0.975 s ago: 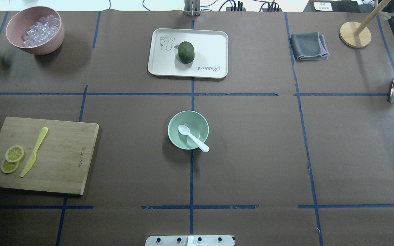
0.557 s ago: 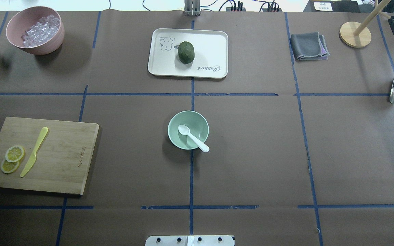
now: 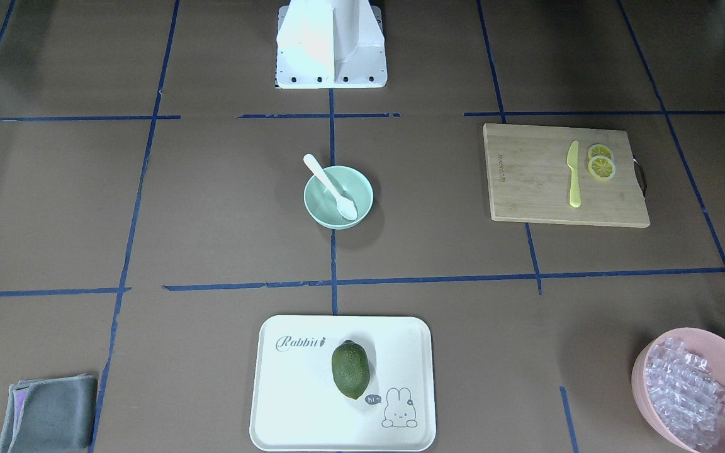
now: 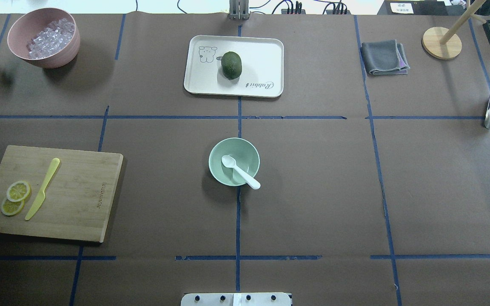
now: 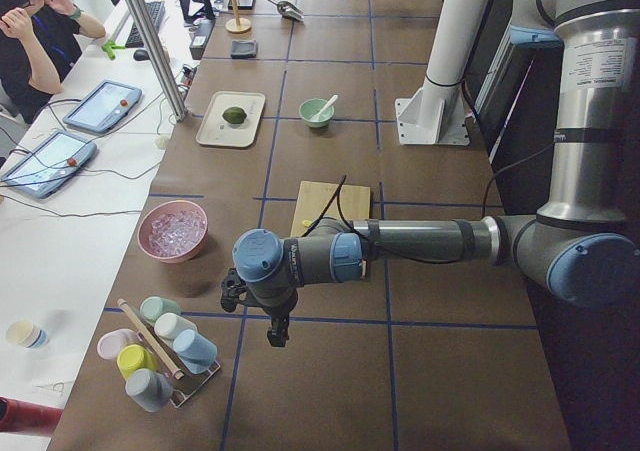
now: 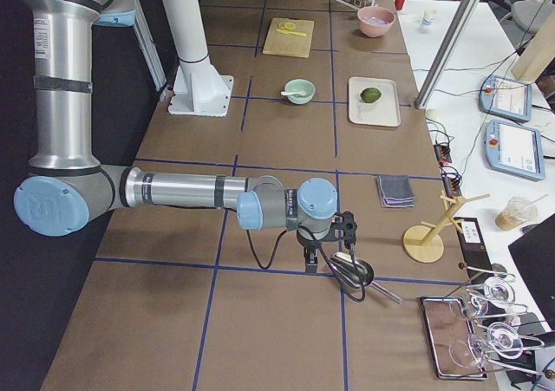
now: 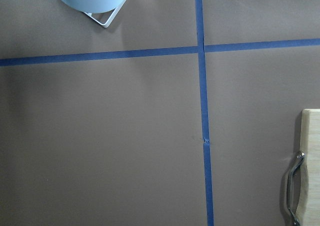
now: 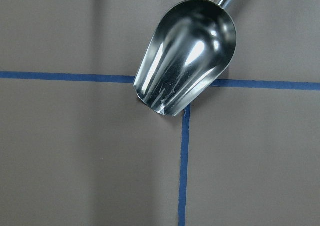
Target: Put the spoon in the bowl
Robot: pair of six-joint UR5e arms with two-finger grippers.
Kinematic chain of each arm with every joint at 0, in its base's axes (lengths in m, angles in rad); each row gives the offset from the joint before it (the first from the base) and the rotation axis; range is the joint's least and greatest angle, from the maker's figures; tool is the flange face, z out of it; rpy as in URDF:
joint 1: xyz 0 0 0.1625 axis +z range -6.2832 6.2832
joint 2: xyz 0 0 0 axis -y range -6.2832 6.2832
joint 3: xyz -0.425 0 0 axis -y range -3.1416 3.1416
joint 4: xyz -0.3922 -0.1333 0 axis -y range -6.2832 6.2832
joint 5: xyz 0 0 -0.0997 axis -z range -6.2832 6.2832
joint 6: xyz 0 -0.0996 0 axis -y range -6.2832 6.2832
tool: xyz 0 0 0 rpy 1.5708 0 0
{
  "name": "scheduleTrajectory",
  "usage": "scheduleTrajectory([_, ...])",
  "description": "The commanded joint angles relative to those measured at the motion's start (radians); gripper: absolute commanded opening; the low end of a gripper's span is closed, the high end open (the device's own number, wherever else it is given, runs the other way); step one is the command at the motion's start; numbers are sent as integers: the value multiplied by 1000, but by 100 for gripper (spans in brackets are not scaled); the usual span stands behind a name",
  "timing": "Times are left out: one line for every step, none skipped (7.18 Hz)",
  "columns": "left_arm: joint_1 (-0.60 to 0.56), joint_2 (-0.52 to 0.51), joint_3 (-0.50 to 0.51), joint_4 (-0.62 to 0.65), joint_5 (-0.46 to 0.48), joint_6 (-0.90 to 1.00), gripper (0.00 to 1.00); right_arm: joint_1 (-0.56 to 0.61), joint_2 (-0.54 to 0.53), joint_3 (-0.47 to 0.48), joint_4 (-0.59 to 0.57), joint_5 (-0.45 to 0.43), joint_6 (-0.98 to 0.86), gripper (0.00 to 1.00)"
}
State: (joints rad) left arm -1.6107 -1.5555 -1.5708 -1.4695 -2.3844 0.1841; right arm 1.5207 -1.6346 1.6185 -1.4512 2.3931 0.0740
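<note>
The white spoon (image 4: 240, 171) lies in the mint-green bowl (image 4: 218, 149) at the table's middle, scoop down inside and handle resting over the rim toward the robot. They also show in the front view, spoon (image 3: 331, 187) in bowl (image 3: 320, 214). Neither gripper touches them. The left gripper (image 5: 278, 333) hangs over the table's left end, the right gripper (image 6: 310, 261) over the right end beside a metal scoop (image 8: 186, 54). They show only in the side views, and both are open.
A cutting board (image 4: 79, 191) with a yellow knife (image 4: 42, 188) and lemon slices lies left. A white tray (image 4: 262, 55) holds a green fruit (image 4: 231, 65). A pink bowl (image 4: 58, 57) of ice cubes, a grey cloth (image 4: 383, 57) and a wooden stand (image 4: 441, 42) stand at the back.
</note>
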Motion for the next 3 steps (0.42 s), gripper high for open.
scheduleTrajectory([0,0,0,0,1,0,100,1,2,0,-2,-2,7,100])
scheduleTrajectory([-2,-2,0,0,1,0,100,1,4,0,0,-2,7,100])
scheduleTrajectory([-2,-2,0,0,1,0,100,1,4,1,0,0,4,100])
